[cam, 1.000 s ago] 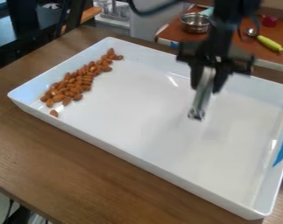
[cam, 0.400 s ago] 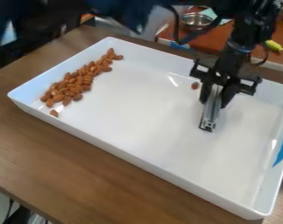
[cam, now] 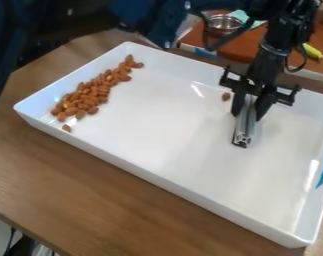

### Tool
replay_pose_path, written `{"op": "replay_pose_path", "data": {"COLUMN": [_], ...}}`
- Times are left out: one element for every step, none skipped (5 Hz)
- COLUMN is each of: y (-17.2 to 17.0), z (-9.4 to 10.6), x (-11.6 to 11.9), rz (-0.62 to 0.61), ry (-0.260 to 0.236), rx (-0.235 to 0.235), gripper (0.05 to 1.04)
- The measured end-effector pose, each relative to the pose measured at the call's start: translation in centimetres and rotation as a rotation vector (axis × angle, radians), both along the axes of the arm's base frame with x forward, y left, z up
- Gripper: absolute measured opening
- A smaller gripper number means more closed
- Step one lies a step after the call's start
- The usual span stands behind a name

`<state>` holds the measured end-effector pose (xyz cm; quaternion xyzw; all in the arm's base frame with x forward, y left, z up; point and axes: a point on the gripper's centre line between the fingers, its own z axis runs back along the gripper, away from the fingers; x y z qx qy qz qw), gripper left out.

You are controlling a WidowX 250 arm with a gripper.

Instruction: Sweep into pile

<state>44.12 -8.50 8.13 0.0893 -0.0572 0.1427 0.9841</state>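
Can see the black gripper pointing down over the right part of the white tray, clenched on a slim metal tool, its lower end perhaps touching the tray floor, though hard to tell at this slant. Can make out almonds in a long, uneven band by the tray's left wall, plus one loose almond near the band's lower end and another almond just beside the gripper.

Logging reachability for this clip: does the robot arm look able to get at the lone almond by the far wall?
Probably yes: the almond sits just beside the claw, with bare tray around it.
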Motion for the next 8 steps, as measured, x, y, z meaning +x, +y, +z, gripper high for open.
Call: {"op": "replay_pose_path", "data": {"y": [2.3,6.5,12.0,15.0,18.3,20.2,20.8,20.9], "z": [-0.1,0.2,0.1,-0.3,-0.5,-0.5,-0.6,-0.6], "x": [0.1,0.5,0.3,-0.8,-2.7,-4.7,-7.0,-8.4], "rz": [0.035,0.104,0.177,0.205,0.227,0.223,0.206,0.211], "ry": [0.028,0.056,0.064,0.092,0.097,0.109,0.097,0.081], "rx": [-0.031,-0.089,-0.145,-0.175,-0.172,-0.133,-0.082,-0.092], "gripper": [0.381,0.381,0.381,0.381,0.381,0.381,0.381,0.381]}}
